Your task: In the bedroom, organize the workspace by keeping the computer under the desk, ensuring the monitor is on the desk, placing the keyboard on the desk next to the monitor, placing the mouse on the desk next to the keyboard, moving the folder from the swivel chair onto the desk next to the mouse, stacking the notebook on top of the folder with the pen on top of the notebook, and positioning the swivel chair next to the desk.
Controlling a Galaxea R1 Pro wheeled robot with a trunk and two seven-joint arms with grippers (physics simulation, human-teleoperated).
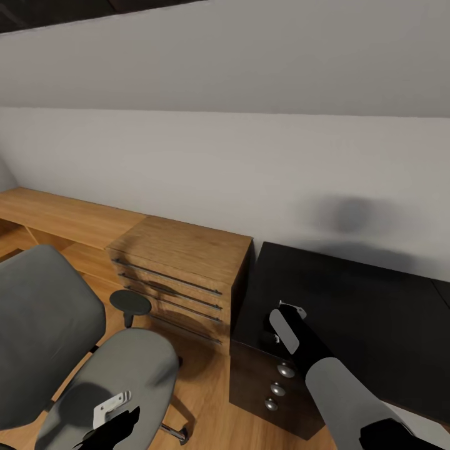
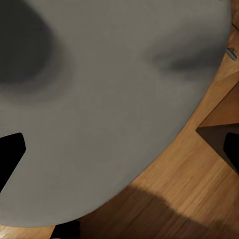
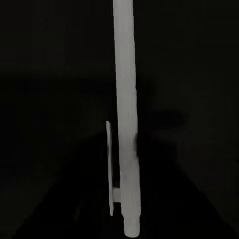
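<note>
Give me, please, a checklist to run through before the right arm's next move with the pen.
1. Pen located: ok. The pen lies lengthwise in the right wrist view against a black surface.
2. Grip on the pen: cannot tell; no fingers are visible around it.
3. Right gripper over the desk: ok, it is above the black top near the drawer-unit end.
4. Notebook and folder ready as a landing spot: cannot tell.
5. Left gripper idle: ok. It is above the swivel chair seat, fingers apart and holding nothing.
</note>
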